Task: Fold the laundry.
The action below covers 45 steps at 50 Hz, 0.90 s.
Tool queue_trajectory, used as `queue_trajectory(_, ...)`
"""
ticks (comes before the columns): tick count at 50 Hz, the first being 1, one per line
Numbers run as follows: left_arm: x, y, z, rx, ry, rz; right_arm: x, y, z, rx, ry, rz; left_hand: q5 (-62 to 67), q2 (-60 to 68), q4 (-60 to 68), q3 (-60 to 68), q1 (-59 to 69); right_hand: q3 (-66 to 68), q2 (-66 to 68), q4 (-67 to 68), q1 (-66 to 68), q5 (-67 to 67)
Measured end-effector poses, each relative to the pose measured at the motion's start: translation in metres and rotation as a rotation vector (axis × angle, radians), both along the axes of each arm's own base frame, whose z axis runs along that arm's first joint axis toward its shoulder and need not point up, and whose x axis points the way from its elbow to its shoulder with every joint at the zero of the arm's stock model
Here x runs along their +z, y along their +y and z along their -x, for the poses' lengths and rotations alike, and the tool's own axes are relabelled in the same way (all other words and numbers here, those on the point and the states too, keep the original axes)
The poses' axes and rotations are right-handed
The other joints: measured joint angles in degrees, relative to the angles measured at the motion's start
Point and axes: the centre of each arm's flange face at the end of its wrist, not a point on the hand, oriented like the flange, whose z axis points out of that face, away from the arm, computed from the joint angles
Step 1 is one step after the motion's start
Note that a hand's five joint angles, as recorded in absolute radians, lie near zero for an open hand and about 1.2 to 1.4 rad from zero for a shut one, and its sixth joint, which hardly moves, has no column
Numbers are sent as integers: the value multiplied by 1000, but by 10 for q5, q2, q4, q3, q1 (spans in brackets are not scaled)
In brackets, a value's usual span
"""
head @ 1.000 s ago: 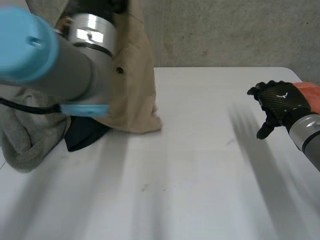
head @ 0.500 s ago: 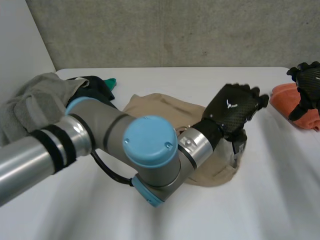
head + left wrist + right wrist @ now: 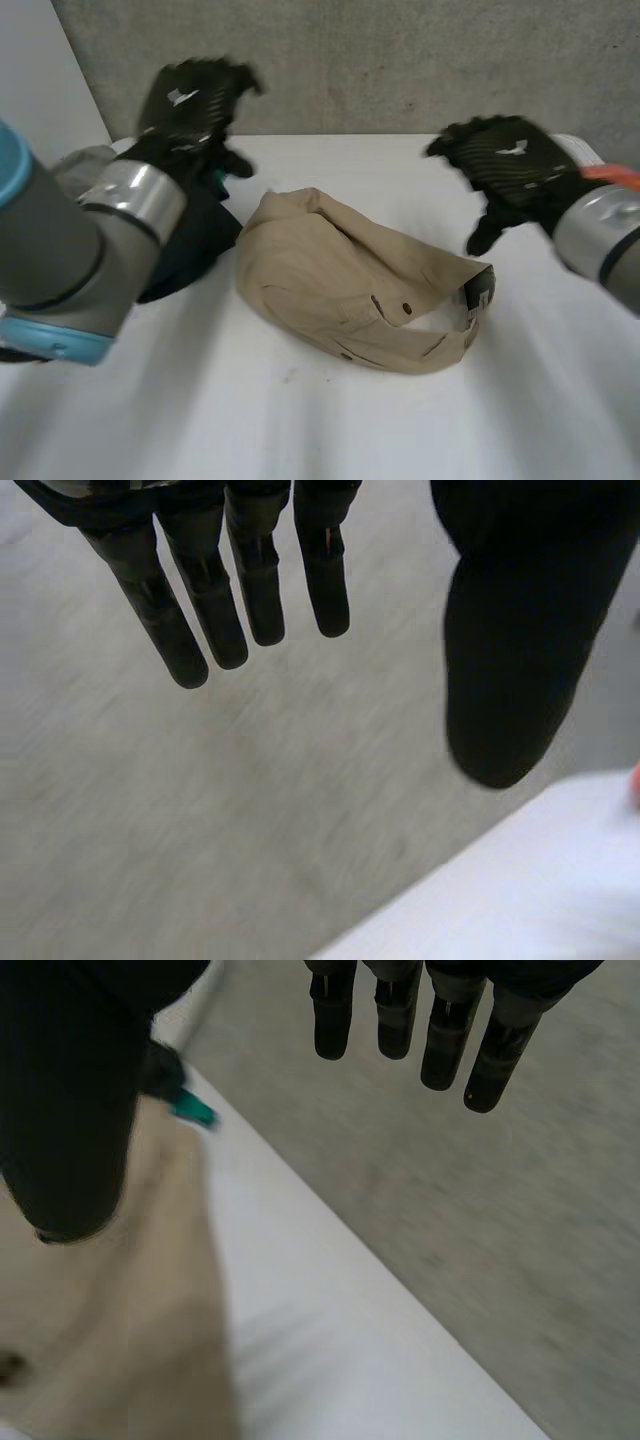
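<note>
A crumpled beige garment (image 3: 345, 290) with buttons and a dark waistband label lies in the middle of the white table (image 3: 300, 420); it also shows below the thumb in the right wrist view (image 3: 130, 1300). My left hand (image 3: 190, 105) is raised above the table's far left, over the laundry pile, fingers straight and holding nothing (image 3: 230, 590). My right hand (image 3: 505, 165) hovers above the garment's right end, fingers straight and spread, also holding nothing (image 3: 420, 1030).
A pile of dark clothes (image 3: 195, 245) with a teal piece (image 3: 218, 172) lies left of the beige garment, a grey cloth (image 3: 85, 165) behind my left arm. An orange cloth (image 3: 620, 172) sits at the table's far right. A grey wall (image 3: 400, 60) backs the table.
My left hand let the beige garment drop onto the table's middle, opened, and swung back up to the far left. My right hand moved in from the right edge toward the garment.
</note>
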Motion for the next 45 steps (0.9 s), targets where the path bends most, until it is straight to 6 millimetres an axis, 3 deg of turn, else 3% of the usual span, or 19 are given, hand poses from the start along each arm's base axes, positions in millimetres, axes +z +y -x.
queue_trajectory(2, -8, -7, -11, 40, -17, -35, 0, 9, -9, 28, 5, -9, 0, 0, 0, 0, 0, 0, 0, 0, 0, 0)
queue_trajectory(3, -20, -14, -25, 89, -40, -85, 0, 25, -25, 69, 17, -19, 0, 0, 0, 0, 0, 0, 0, 0, 0, 0)
queue_trajectory(7, -51, -27, -47, 162, -87, -195, -8, 48, -53, 106, 53, -33, 0, 0, 0, 0, 0, 0, 0, 0, 0, 0)
queue_trajectory(8, -65, -32, -55, 186, -106, -242, -15, 57, -66, 108, 80, -36, 0, 0, 0, 0, 0, 0, 0, 0, 0, 0)
queue_trajectory(13, -99, -42, -73, 227, -141, -345, -43, 76, -98, 90, 167, -42, 0, 0, 0, 0, 0, 0, 0, 0, 0, 0)
queue_trajectory(19, -114, -45, -79, 222, -147, -373, -79, 88, -126, 80, 229, -41, 0, 0, 0, 0, 0, 0, 0, 0, 0, 0)
queue_trajectory(28, -120, -40, -76, 203, -144, -361, -111, 81, -140, 59, 255, -22, 0, 0, 0, 0, 0, 0, 0, 0, 0, 0)
queue_trajectory(33, -121, -37, -75, 197, -145, -361, -90, 78, -139, 41, 237, 39, 0, 0, 0, 0, 0, 0, 0, 0, 0, 0)
queue_trajectory(39, -118, -35, -74, 196, -143, -353, -26, 86, -129, 23, 127, 147, 0, 0, 0, 0, 0, 31, 25, 14, 4, 22)
queue_trajectory(45, -109, -35, -75, 201, -132, -325, -4, 103, -124, 32, 30, 115, 0, 0, 0, 0, 0, 39, 31, 22, 4, 26)
